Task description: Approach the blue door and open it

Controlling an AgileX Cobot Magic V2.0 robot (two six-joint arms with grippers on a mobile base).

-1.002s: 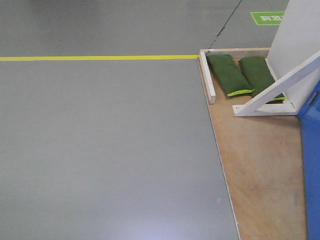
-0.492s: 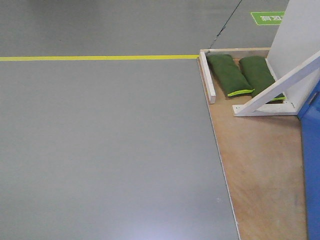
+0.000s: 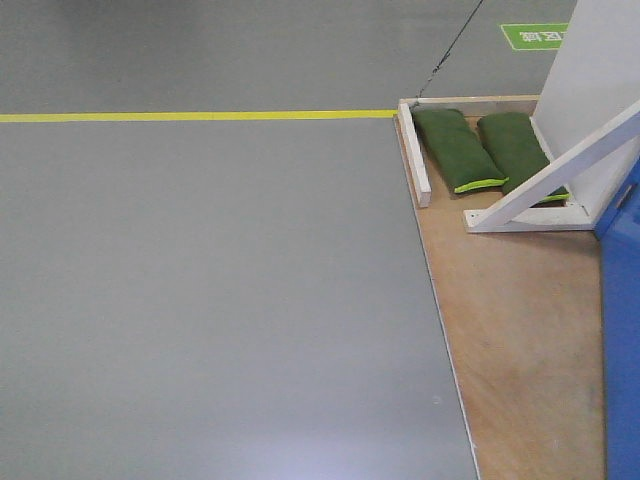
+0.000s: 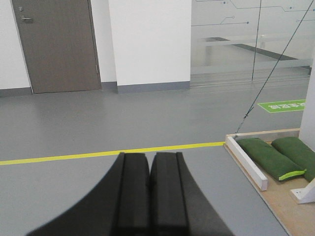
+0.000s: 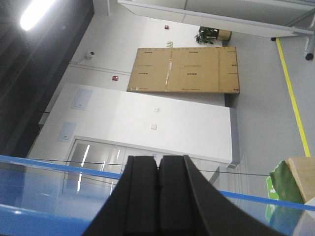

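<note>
We see the blue door (image 3: 622,350) only as a narrow bright-blue strip along the right edge of the front view, from about mid-height down to the bottom corner. It stands at the right side of a plywood base (image 3: 520,320) that lies on the grey floor (image 3: 200,300). No handle or lock shows in this strip.

Behind the door strip a white panel (image 3: 600,70) rises out of the picture, propped by a slanted white brace (image 3: 560,175). Two green sandbags (image 3: 458,150) lie side by side on the far end of the base, one of them partly under the brace. A white batten (image 3: 414,155) lies along the base's left edge, just beside the nearer bag. A yellow line (image 3: 200,116) crosses the floor and ends at the base's far corner. A green floor marking (image 3: 535,36) lies beyond.

In the left wrist view the left gripper (image 4: 150,162) has its black fingers pressed together with nothing between them, and it points over the floor toward a brown door (image 4: 56,46) in the far wall. In the right wrist view the right gripper (image 5: 158,164) is likewise pressed together and holds nothing. A glossy blue surface fills the bottom of that view behind its fingers.
</note>
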